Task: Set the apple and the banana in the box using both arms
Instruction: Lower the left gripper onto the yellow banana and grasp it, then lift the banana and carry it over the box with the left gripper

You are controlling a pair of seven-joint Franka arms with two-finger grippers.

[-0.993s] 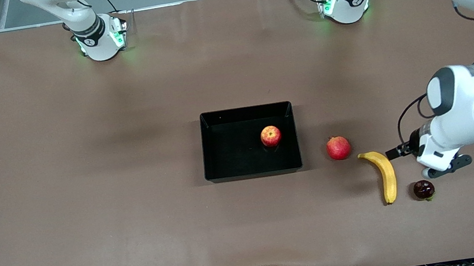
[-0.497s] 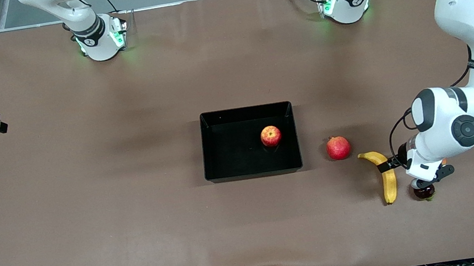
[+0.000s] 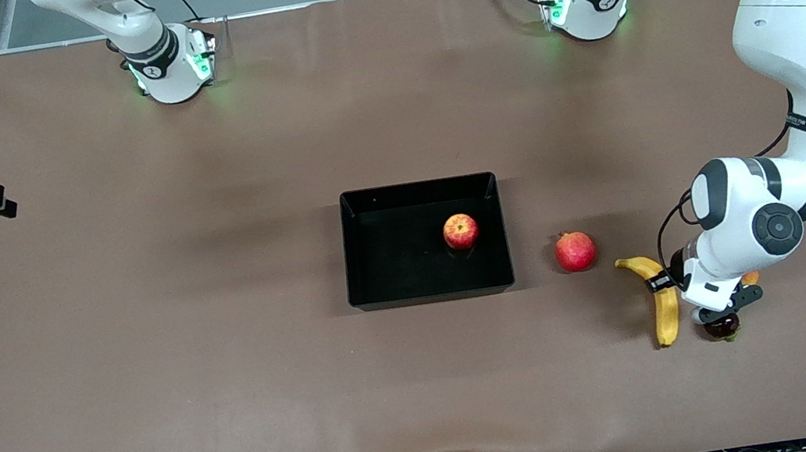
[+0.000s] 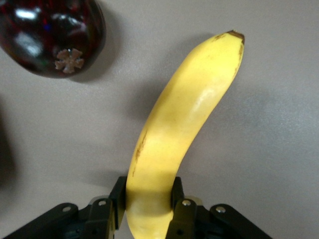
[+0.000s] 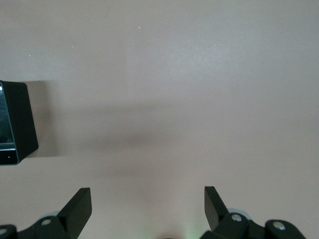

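Toward the left arm's end of the tabletop [image 3: 153, 356], the left end effector [image 4: 147, 208] sits low with its 2 fingers narrowed against the sides of the banana [image 3: 660, 295], which lies on the surface nearer the front camera than the box [image 3: 358, 252], where the apple [image 3: 460, 231] already rests. Because the grip falls toward 1 end of the long fruit, I judge it may pivot or slip on lifting, and a swing could knock the dark round fruit [image 3: 722, 327] or the pink-red fruit [image 3: 575, 251] close by. Over bare tabletop toward its own end, the right end effector [image 5: 148, 201] waits spread wide and empty.
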